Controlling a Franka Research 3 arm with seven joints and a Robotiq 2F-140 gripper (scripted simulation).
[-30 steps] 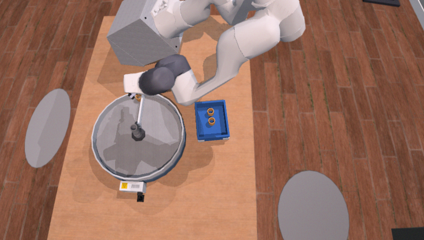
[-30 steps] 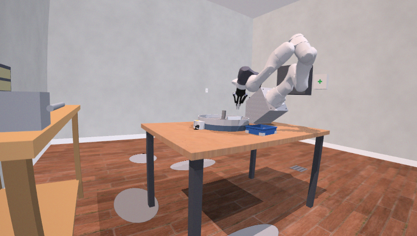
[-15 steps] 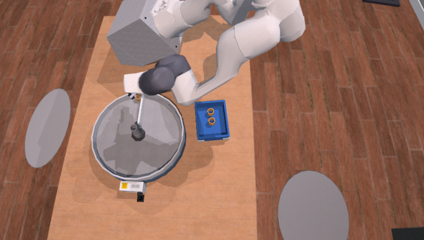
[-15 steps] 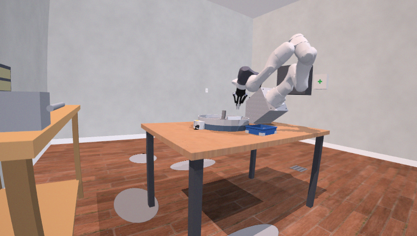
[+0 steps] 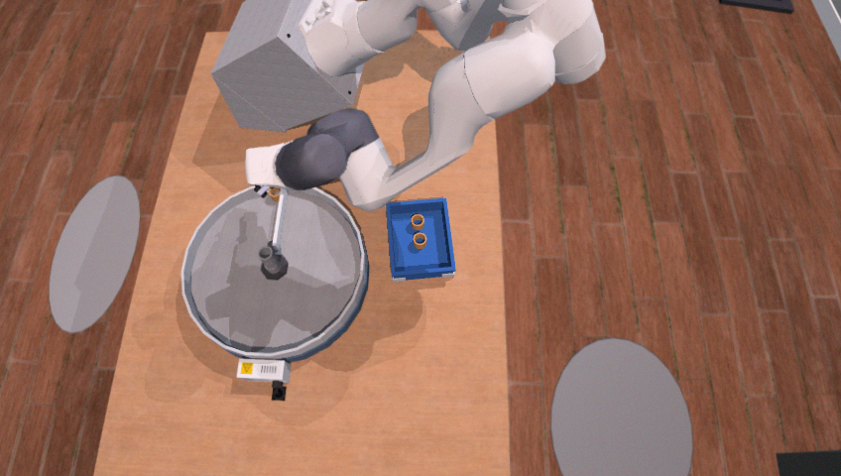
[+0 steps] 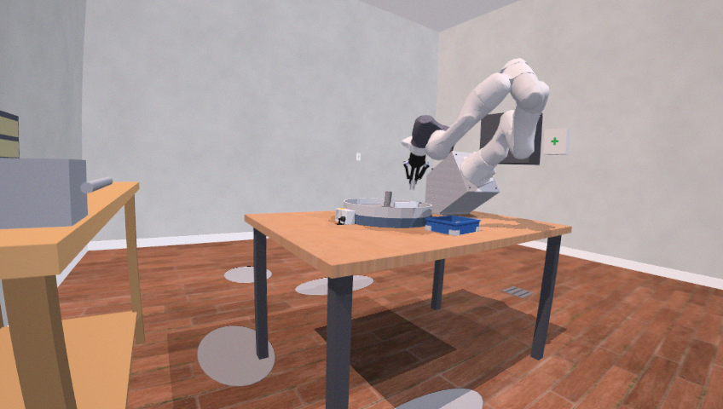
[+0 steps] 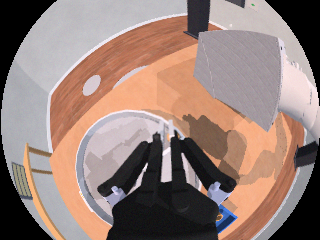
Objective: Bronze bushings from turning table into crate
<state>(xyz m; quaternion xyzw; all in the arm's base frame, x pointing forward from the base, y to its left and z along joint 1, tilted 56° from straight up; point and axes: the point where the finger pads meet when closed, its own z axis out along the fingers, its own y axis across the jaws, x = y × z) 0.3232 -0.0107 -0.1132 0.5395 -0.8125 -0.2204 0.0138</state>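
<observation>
Two bronze bushings [image 5: 418, 222] stand upright in the crate [image 5: 451, 244] [image 6: 453, 226] [image 7: 229, 223].

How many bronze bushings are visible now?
3: two in the blue crate, one near the turning table's far rim, partly hidden. More may be hidden under the arm.

Light bright, even | shadows soft-edged on tabletop, darker under table | wrist view: fisheye curve, black corners

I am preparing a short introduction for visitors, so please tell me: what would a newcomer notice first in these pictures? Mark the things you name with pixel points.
Probably the big white arm [image 5: 501, 76] [image 6: 489, 100], reaching over the table. Next, the round grey turning table [image 5: 236, 318] [image 6: 390, 211] [image 7: 95, 150] below its gripper [image 6: 412, 188] [image 7: 166, 126]. Beside it, a blue crate [image 5: 422, 273] [image 6: 453, 225] [image 7: 229, 220] holds two orange-brown rings.
</observation>
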